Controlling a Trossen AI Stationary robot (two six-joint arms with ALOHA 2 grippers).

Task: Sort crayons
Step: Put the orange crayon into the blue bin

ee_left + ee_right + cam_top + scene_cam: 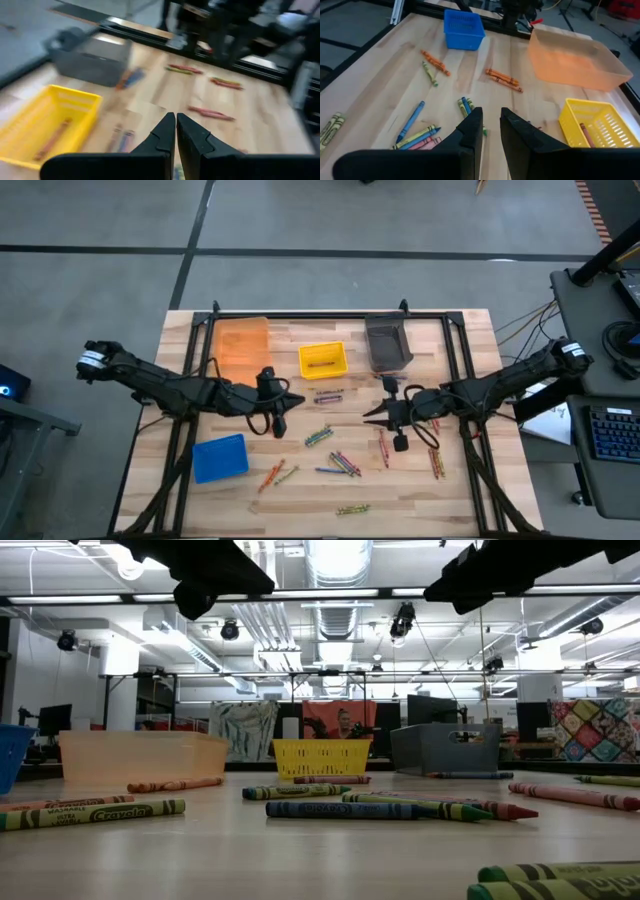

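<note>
Crayons (344, 464) littered the tabletop (470, 340) centre — bare wood near its edges; right pincer (372, 414), fingers slightly apart and empty, hung at their 1 o'clock, left pincer (292, 402) closed.

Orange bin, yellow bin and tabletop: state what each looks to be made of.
Orange bin: probably plastic, smooth and translucent; the table shows faintly through its walls.
Yellow bin: likely opaque moulded plastic, with slotted lattice walls.
Tabletop: wood, apparently butcher-block planks; pale grain and joined strips show, with a matte finish.

Red, orange, blue and green crayons (345, 463); orange bin (243, 342), yellow bin (322, 360), grey bin (388, 345), blue bin (220, 457).
</note>
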